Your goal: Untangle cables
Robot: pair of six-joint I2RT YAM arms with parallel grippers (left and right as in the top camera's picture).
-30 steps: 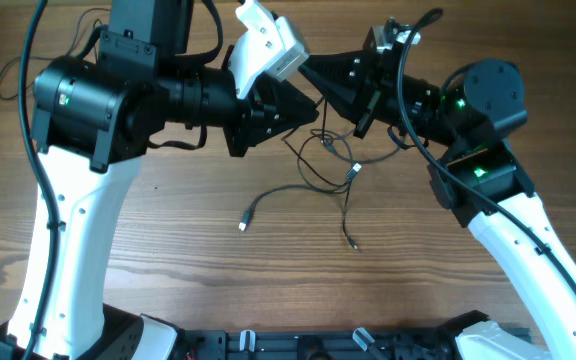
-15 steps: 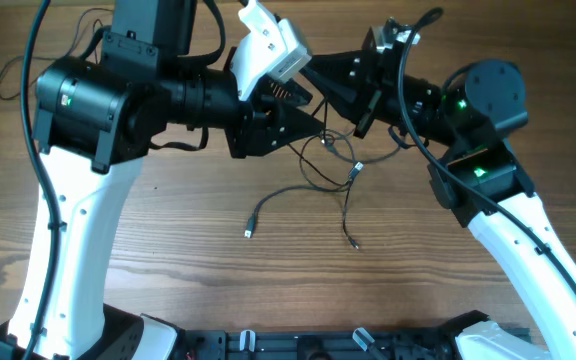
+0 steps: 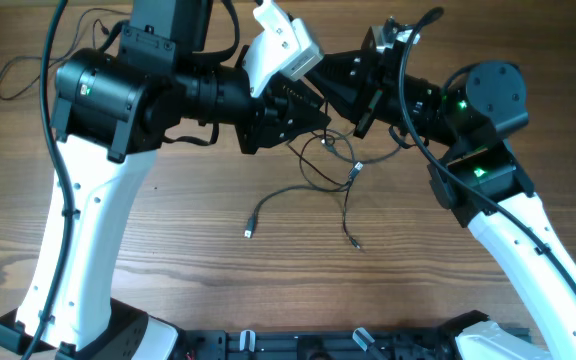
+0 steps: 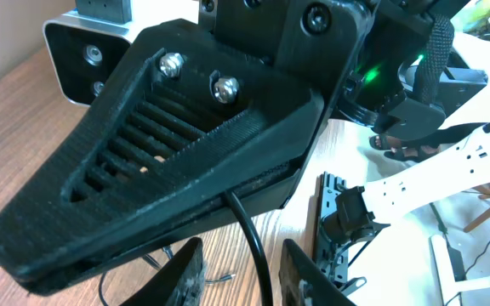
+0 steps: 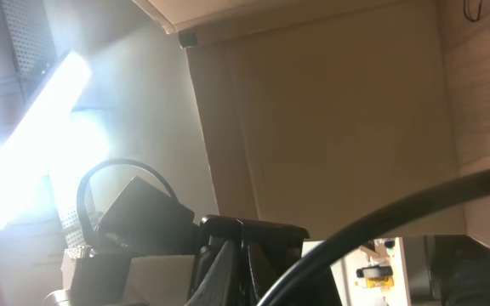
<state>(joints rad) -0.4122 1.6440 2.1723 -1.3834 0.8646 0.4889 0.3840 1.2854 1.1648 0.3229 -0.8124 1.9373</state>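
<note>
Thin black cables (image 3: pixel 320 172) lie tangled on the wooden table, with loose plug ends at the lower left (image 3: pixel 249 231), the lower middle (image 3: pixel 354 243) and the centre (image 3: pixel 355 170). One strand rises to the two grippers, which meet tip to tip above the tangle. My left gripper (image 3: pixel 320 116) is open. In the left wrist view the black cable (image 4: pixel 253 248) runs between its fingers (image 4: pixel 243 276) without being pinched. My right gripper (image 3: pixel 340 82), the big black wedge (image 4: pixel 185 161) there, has its fingers (image 5: pixel 243 259) closed together, and the cable comes out from beneath it.
A loose thin black wire (image 3: pixel 16 76) loops at the far left back of the table. Both arms' white bases (image 3: pixel 68 260) (image 3: pixel 528 260) stand at the front corners. A black rail (image 3: pixel 298 345) runs along the front edge.
My left arm has shifted right and slightly up, closer to the right gripper, and its fingers have spread. The right arm has not moved. The lower-left plug end slid slightly right.
</note>
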